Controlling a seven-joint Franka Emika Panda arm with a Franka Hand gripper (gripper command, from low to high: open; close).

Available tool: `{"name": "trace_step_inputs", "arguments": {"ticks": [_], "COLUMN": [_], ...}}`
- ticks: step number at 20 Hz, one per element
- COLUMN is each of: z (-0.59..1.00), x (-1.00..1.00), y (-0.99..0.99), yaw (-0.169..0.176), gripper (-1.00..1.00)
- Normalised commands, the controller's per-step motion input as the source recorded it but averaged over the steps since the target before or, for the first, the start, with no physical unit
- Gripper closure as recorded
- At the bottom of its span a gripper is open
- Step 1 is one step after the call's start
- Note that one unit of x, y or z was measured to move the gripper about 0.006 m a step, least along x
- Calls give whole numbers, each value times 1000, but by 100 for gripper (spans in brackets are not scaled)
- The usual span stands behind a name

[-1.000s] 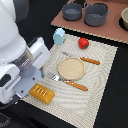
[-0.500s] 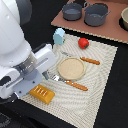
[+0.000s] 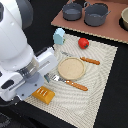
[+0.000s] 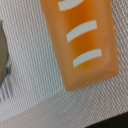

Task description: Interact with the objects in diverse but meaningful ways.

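Your orange bread slab (image 3: 44, 94) lies flat on the woven mat (image 3: 102, 75), near the corner closest to the arm (image 3: 22, 55), and the wrist view shows it close up with white stripes. On the same mat you can see the red tomato (image 3: 83, 43), the pale blue carton (image 3: 59, 35), and a plate (image 3: 71, 68) between a fork (image 3: 67, 81) and a knife (image 3: 85, 59). You cannot tell if the jaws are apart or together.

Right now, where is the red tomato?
In the exterior view, the tomato sits on the woven mat near its far edge, to the right of the pale blue carton and just beyond the knife beside the plate.
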Motion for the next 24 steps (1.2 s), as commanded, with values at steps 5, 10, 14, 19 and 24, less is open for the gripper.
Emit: {"name": "trace_step_inputs", "arguments": {"ticks": [5, 10, 14, 19, 24], "z": [-74, -162, -219, -239, -273], "x": [416, 353, 301, 283, 239], "y": [-44, -118, -138, -133, -144], "yaw": [24, 0, 0, 0, 0], "gripper": [-100, -100, -100, -100, 100]}}
